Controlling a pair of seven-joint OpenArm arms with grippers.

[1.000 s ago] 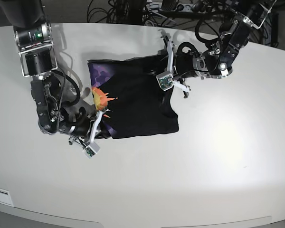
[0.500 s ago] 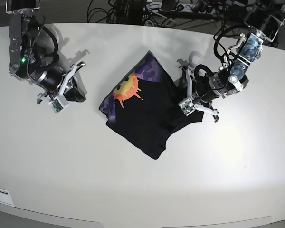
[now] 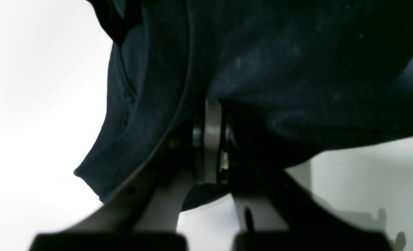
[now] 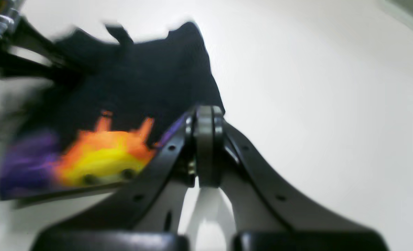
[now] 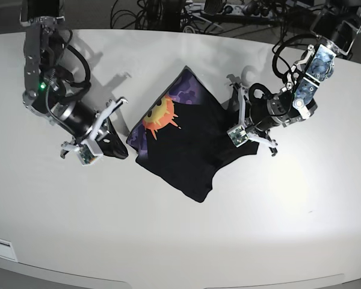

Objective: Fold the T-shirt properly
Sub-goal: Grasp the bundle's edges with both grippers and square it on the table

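Note:
The black T-shirt (image 5: 183, 147) lies folded in the middle of the white table (image 5: 186, 241), turned cornerwise, with its orange sun-face and purple print (image 5: 159, 112) up at the far left. My left gripper (image 5: 228, 125) is at its right edge. In the left wrist view its fingers (image 3: 208, 139) are shut and black cloth (image 3: 279, 69) drapes over their tips. My right gripper (image 5: 119, 147) is shut and empty just left of the shirt. Its tips (image 4: 204, 115) point at the print (image 4: 102, 164), and the view is blurred.
Cables and equipment (image 5: 186, 12) lie beyond the table's far edge. A white label (image 5: 0, 247) sits at the front left edge. The right arm's body (image 5: 45, 90) stands at the far left, and the left arm's body (image 5: 313, 66) at the far right.
The shirt has turned from a square lie to a cornerwise one. My right gripper left its edge, swung away to the far left, then came back toward its left side. The left gripper stays at its right edge.

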